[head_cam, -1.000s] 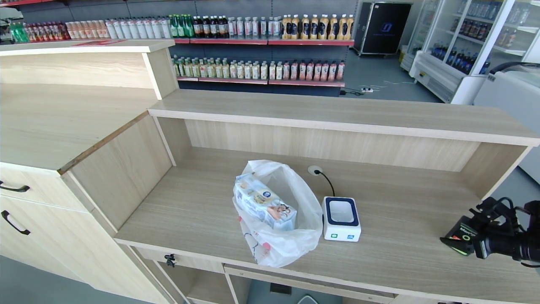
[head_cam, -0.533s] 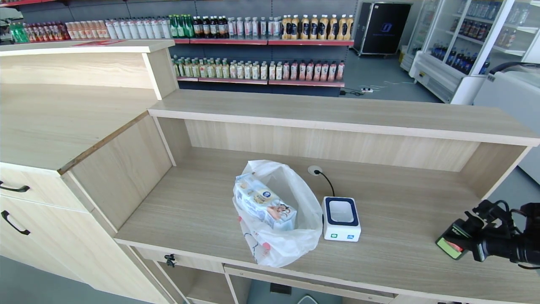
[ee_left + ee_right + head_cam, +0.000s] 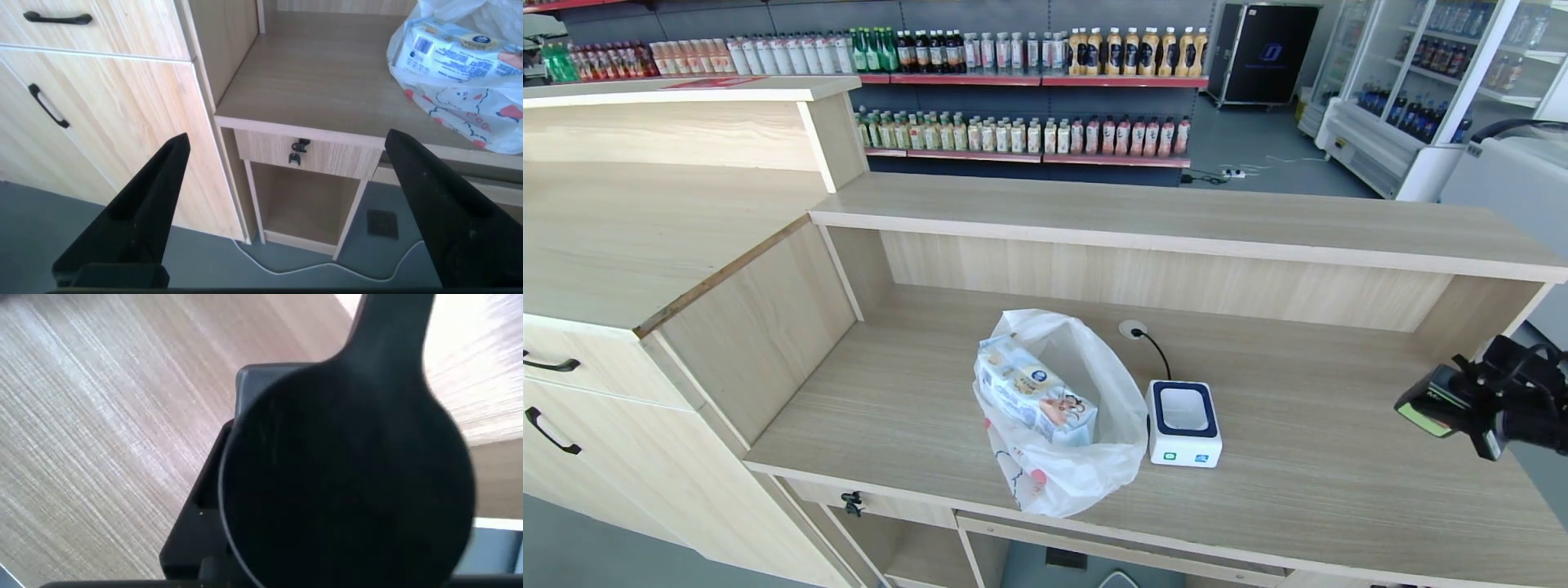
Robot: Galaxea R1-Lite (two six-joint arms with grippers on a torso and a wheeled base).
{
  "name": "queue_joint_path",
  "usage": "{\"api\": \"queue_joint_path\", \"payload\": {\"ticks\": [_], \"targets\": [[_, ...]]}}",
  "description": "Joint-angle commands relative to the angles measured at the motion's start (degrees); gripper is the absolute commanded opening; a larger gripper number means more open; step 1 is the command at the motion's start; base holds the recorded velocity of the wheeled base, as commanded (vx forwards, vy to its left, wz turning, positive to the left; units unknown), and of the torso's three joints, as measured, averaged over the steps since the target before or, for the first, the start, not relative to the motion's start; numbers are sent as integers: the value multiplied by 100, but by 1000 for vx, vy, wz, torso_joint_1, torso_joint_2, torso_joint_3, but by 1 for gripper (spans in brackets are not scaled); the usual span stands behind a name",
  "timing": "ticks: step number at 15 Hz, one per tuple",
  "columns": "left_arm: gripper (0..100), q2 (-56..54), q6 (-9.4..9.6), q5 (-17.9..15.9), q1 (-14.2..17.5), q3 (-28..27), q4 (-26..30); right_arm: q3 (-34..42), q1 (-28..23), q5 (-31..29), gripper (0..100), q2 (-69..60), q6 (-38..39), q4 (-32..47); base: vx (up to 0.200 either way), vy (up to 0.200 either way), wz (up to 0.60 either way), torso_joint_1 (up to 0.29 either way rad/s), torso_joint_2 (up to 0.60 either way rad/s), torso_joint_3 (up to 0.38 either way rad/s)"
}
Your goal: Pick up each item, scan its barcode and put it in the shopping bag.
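Grips a dark box [image 3: 1425,402] with a green face in the right gripper [image 3: 1474,408], fingers closed on it, in the air above the right end of the counter [image 3: 1298,498]. Just beyond those fingers, the counter's upright side wall [image 3: 1482,322]; behind and above, the raised ledge [image 3: 1176,216]. To the robot's left of the fingers, a broad stretch of bare worktop, then the scanner [image 3: 1183,422], well apart from the box. Just beside the scanner on its far side, the shopping bag [image 3: 1094,474], mouth open, one pale pack [image 3: 1029,390] already inside.

Spreads the left gripper [image 3: 283,143] wide, nothing between the fingers [image 3: 139,220], in front of the counter and above its front edge. Straight beyond the fingertips, a small drawer [image 3: 343,151] with an open recess under it; past one finger, the bag up on the worktop.

Against half a second ago: shows the box higher in the head view and farther to the robot's right, away from the scanner and nearer the side wall, its green face tilted differently. Leaves bag, pack and scanner where they were.
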Motion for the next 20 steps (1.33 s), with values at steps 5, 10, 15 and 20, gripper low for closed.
{"api": "queue_joint_path", "payload": {"ticks": [5,10,15,20], "targets": [[100,-2,-1,2,-3,0,2,1023,2154,-74,0,-4290,-883,14,0,0,0,0,0,0],[100,-2,-1,2,6,0,2,1691,3402,-285,0,-5063,-4232,-135,0,0,0,0,0,0],[100,-2,-1,2,-3,0,2,1990,5020,-610,0,-5749,-6218,-381,0,0,0,0,0,0],[100,-2,-1,2,-3,0,2,2016,6162,-1823,0,-6188,-6974,-610,0,0,0,0,0,0]]}}
